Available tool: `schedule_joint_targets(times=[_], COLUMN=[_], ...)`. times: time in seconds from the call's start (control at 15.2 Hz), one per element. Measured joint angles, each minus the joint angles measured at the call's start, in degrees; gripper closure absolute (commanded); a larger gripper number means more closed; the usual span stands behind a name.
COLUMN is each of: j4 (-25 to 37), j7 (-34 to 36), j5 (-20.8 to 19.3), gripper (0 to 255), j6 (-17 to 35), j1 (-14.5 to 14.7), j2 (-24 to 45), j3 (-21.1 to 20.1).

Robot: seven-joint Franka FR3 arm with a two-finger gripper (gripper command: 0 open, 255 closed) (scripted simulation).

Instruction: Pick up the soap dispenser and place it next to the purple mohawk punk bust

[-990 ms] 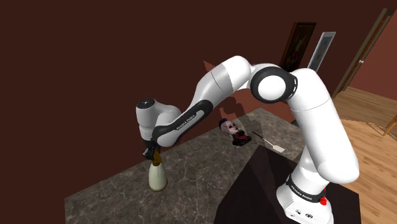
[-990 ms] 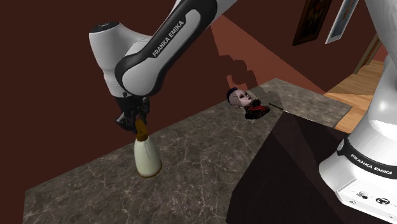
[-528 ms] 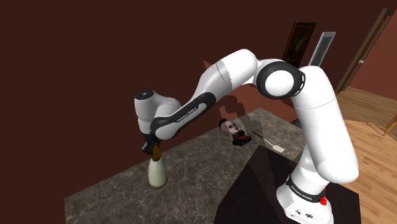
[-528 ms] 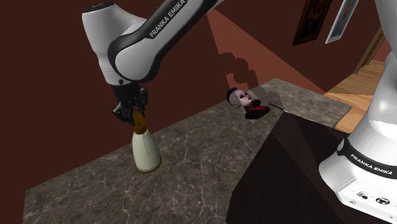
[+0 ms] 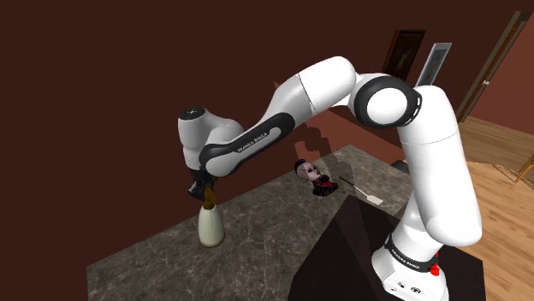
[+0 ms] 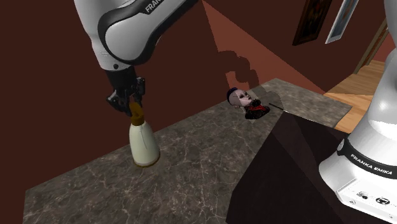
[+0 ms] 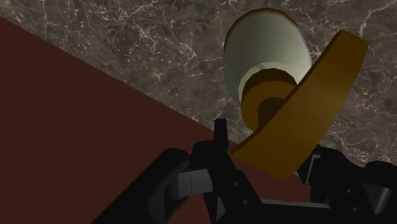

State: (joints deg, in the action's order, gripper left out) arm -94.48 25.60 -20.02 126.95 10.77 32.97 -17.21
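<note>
The dark marbled stone counter [image 5: 265,231] spans the shoulder view. Over its left part, the white Franka arm [image 5: 317,85] holds the cream, pear-shaped soap dispenser [image 6: 143,143] near upright, its base at or just above the stone; I cannot tell which. The black gripper [image 6: 132,107] pinches its brown pump top. The small pale-faced punk bust [image 6: 245,102] lies well apart, up and right along the counter, so 1 long carry that way seems due.

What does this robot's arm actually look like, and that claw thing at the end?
The arm is a chain of smooth, rounded white shells with dark bands at the joints. White FRANKA EMIKA lettering runs along one dark band. The gripper is all black, blocky, with two fingers.
</note>
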Motion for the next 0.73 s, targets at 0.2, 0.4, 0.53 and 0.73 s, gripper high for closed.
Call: schedule_joint_targets(times=[0.2, 0.4, 0.53, 0.73], j4=[0.71, 0.81, 1.55, 2.24], j7=[-0.51, -1.11, -1.45, -1.98], j5=[0.53, 1.16, 1.53, 2.07], gripper=[255, 255, 255, 255], j6=[-1.63, -3.16, -4.48, -6.19], j1=[-0.15, -0.49, -0.53, -0.72], j2=[-0.99, -2.50, -3.13, -4.24], j3=[-0.31, -0.66, -0.86, -1.14])
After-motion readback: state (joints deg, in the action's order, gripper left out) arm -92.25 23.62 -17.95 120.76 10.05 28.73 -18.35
